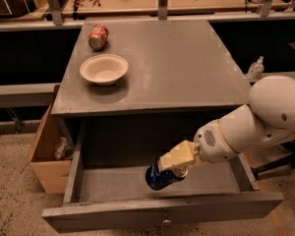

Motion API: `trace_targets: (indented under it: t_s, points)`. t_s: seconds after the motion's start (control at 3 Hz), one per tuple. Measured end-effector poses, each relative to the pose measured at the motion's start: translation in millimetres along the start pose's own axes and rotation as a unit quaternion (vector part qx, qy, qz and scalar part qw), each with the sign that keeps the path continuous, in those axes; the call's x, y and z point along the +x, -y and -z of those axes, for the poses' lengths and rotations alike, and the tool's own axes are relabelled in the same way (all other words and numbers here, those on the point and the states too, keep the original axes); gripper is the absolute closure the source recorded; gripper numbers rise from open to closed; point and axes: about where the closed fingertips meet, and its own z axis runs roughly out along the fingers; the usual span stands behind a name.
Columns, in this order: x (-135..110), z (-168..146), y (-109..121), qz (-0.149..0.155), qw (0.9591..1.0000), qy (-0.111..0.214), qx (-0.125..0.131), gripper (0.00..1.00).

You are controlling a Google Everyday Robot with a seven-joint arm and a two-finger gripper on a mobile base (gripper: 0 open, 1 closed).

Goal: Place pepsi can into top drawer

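The top drawer point(137, 211) is pulled open below the grey cabinet top, its flat front panel toward me. The blue pepsi can point(161, 177) hangs tilted over the drawer's middle, near the drawer floor. My gripper point(173, 162) comes in from the right on the white arm and is opening at the pepsi can's upper end. Whether the can touches the drawer floor cannot be told.
A white bowl point(103, 69) and a red can point(98, 36) lying on its side sit on the cabinet top point(187, 68). An open cardboard box point(48, 154) stands left of the drawer. A long wooden bench runs behind.
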Motion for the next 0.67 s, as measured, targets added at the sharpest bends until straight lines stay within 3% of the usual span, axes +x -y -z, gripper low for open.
trace_targets:
  t_s: [0.33, 0.67]
  points:
    - [-2.0, -14.2, 15.0, -0.029, 0.9976, 0.004, 0.063, 0.53]
    - [-17.3, -20.5, 33.7, -0.052, 0.9898, 0.042, 0.126, 0.29]
